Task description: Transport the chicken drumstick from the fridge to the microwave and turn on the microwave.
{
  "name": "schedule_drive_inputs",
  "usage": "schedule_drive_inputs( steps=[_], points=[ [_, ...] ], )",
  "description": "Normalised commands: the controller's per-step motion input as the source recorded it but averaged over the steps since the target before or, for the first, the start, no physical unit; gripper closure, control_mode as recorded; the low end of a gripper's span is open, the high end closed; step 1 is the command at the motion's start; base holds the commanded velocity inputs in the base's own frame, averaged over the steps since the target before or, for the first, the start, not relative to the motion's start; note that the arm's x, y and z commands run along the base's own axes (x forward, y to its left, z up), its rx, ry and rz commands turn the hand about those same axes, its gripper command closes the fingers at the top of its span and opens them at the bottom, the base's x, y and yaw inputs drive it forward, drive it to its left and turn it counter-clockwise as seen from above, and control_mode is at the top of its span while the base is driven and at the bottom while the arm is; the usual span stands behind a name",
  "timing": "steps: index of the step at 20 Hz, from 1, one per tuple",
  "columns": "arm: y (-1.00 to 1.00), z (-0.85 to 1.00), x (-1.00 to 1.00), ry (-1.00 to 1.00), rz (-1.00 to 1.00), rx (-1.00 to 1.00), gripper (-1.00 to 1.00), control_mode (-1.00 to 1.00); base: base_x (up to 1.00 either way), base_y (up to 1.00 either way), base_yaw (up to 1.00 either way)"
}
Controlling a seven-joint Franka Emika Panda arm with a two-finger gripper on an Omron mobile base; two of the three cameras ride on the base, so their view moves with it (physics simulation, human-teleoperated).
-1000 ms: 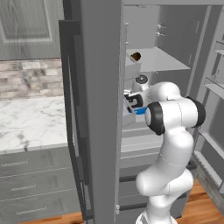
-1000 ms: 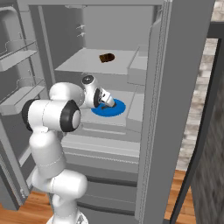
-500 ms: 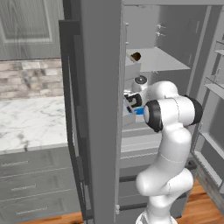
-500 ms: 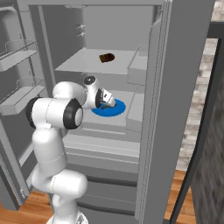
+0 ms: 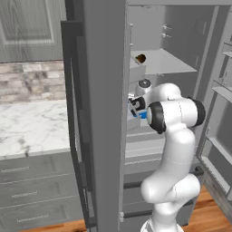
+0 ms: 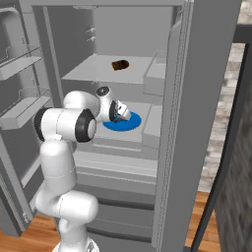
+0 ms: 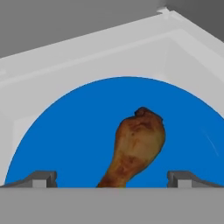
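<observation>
My gripper (image 7: 111, 180) is wide open and holds nothing. In the hand view, one finger tip (image 7: 40, 178) sits on each side, far apart. The drumstick (image 7: 133, 148) lies between them, a bit ahead. The tips do not touch it.

The drumstick is brown and knobbly. Its fat end points away from me and its thin end points back at my hand. It lies on a round blue plate (image 7: 65, 144). The plate sits on a pale shelf (image 6: 147, 110) in the fridge (image 6: 206, 88).

From the right base view, my hand (image 6: 119, 111) reaches into the fridge, low over the plate (image 6: 129, 123). On the shelf above lies a dark brown lump (image 6: 119, 65). The fridge doors stand open. A marble counter (image 5: 31, 124) is just left of the fridge.
</observation>
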Motion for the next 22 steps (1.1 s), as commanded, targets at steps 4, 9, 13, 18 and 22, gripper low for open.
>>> schedule_drive_inputs(
  steps=[4,9,13,18,22],
  points=[
    [-0.04,-0.08,0.13,0.00,0.00,0.00,-1.00,-1.00,0.00,0.00,0.00],
    [-0.06,-0.06,0.07,0.00,0.00,0.01,-1.00,-1.00,0.00,0.00,0.00],
    [-0.08,-0.01,0.10,0.00,0.00,0.01,-1.00,-1.00,0.00,0.00,0.00],
    [-0.13,0.00,0.14,0.00,0.00,0.01,-1.00,-1.00,0.00,0.00,0.00],
    [-0.19,-0.06,0.08,0.00,-0.01,0.00,-1.00,-1.00,0.00,0.00,0.00]
  ],
)
